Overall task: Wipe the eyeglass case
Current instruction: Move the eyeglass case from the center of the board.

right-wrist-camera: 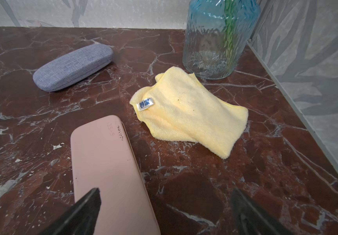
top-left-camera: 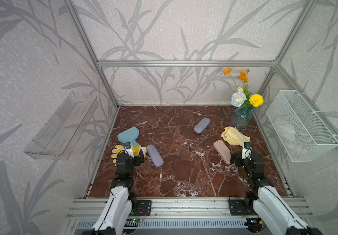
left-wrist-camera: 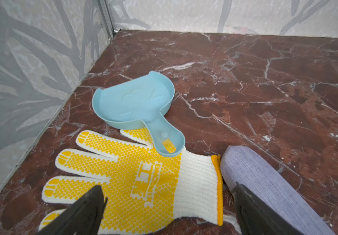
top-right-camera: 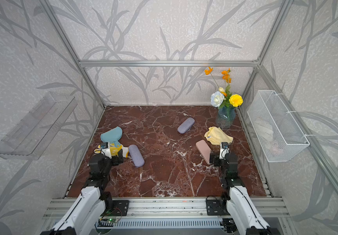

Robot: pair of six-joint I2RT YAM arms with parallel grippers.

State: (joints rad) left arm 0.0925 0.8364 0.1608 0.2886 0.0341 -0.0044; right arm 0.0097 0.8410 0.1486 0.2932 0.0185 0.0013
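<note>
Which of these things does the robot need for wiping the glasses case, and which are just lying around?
For the job: yellow cloth; pink case, which has dark specks; maybe also the far grey case and the near grey case.

Just lying about: blue dustpan, dotted glove, vase of flowers, wire basket, clear shelf.

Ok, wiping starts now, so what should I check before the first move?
1. Right tool open and empty: ok.
2. Left tool open and empty: ok.
3. Yellow cloth lying free, nothing on it: ok.
4. Cloth clear of the glass vase: cannot tell, very close.
5. Pink case uncovered, flat: ok.
6. Which case is meant: cannot tell; far grey case and near grey case also lie out.
</note>
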